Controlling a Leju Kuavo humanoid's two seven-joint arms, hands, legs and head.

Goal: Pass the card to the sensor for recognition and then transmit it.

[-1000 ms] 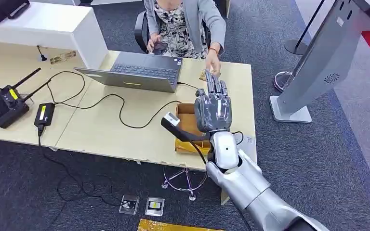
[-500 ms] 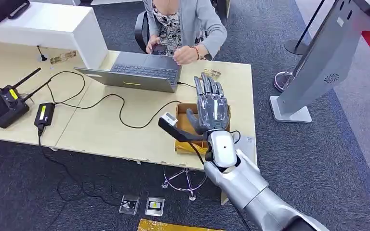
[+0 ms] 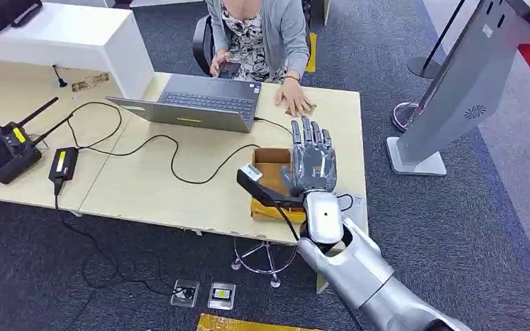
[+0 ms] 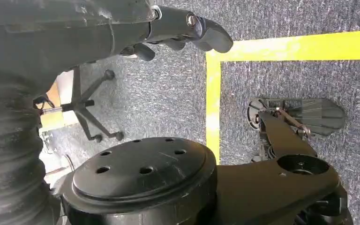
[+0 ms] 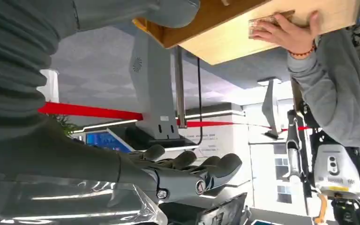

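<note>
The right hand (image 3: 310, 162) hangs flat above the table (image 3: 179, 179), its fingers (image 3: 308, 138) stretched out straight and slightly apart, released and grasping nothing. Beneath the palm sits an open cardboard box (image 3: 268, 165). Just beyond the fingertips, a person's hand (image 3: 295, 102) presses flat on the card (image 3: 291, 109) lying on the table near its far edge, apart from the robot's fingers. A laptop (image 3: 200, 103) stands to the side of that hand. In the left wrist view, the left hand (image 4: 183, 30) hangs over carpet with its fingers curled inward, holding nothing.
</note>
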